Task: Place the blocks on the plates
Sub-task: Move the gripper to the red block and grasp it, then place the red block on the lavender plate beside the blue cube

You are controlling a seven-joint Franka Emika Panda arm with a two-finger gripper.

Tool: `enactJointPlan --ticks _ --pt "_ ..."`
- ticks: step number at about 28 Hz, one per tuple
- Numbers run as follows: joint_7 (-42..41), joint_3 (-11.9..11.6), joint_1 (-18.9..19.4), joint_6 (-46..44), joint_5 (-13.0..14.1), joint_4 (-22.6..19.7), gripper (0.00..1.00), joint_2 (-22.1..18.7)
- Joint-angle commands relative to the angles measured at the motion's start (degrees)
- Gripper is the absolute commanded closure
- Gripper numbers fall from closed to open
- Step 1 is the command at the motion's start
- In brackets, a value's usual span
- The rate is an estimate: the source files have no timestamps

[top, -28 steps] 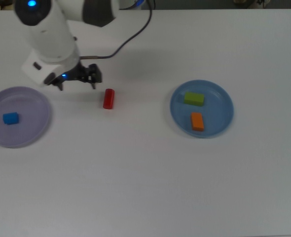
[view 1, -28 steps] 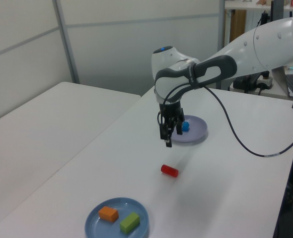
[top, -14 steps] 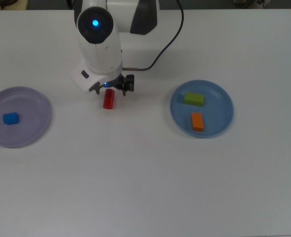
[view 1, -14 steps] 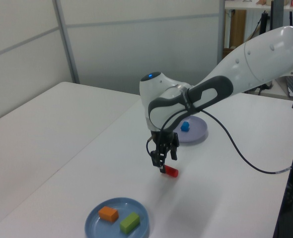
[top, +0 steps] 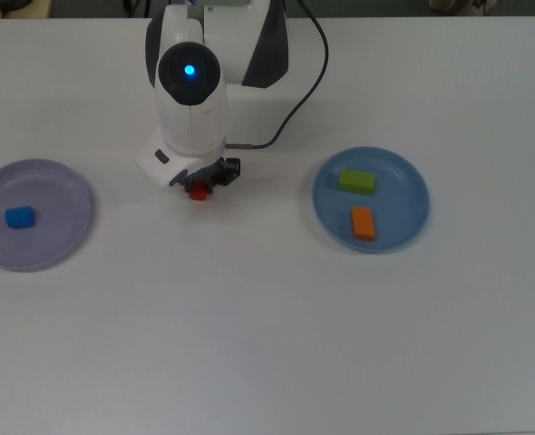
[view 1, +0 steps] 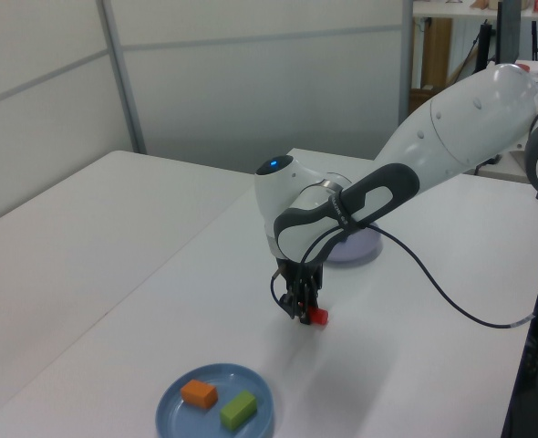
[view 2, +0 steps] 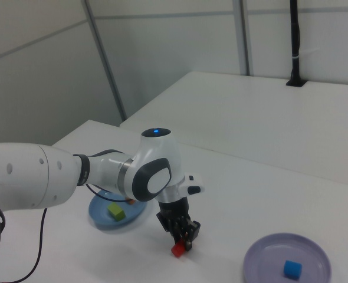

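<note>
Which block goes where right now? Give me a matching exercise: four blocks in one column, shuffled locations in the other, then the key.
Things
1. red block
2. blue block
3. green block
4. orange block

Places
A. on the light blue plate, nearer the top view's lower edge
B. on the lavender plate
C. on the table, under the gripper
D. on the light blue plate, nearer the top view's upper edge

Pairs: 1-C, 2-B, 3-D, 4-A
</note>
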Motion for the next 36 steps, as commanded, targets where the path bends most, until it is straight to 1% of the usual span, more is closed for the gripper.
enactJointPlan --ticks 1,4,5,6,11,13,16,17,18,22,23,26,28,35,36 --pt "0.78 -1.14 0.36 1.38 -1.18 -0.54 1.00 -0.65" --pt "0.16 -1.40 -0.08 1.20 -1.18 -0.11 1.00 -1.09" --pt "-0.19 -1.58 -0.43 1.11 -1.18 0.68 1.00 -1.26" --pt "-1.76 -2.10 -1.74 0.85 -1.18 2.60 1.00 -1.27" --pt "-7.57 -3.33 -5.52 0.76 -1.00 7.79 1.00 -1.18" --pt "-11.43 -4.04 -7.81 0.76 -0.30 10.26 1.00 -1.09" --pt "-15.39 -4.48 -10.09 0.85 0.05 12.54 1.00 -0.13" --pt "-17.14 -4.48 -11.32 0.85 0.58 13.68 1.00 1.27" --pt "-17.94 -4.48 -11.77 0.94 0.67 14.13 1.00 1.98" --pt "-23.99 -4.48 -14.22 1.29 0.76 14.66 1.00 4.18" --pt "-28.54 -4.48 -15.19 1.29 0.67 14.57 1.00 4.71" --pt "-33.06 -4.39 -15.46 1.38 0.93 14.49 1.00 5.23" --pt "-32.63 -4.39 -15.46 1.38 1.37 14.57 1.00 6.11" --pt "-32.36 -4.39 -15.64 1.55 1.46 14.66 1.00 6.82" --pt "-32.28 -4.39 -15.55 1.55 1.46 14.66 0.96 7.08"
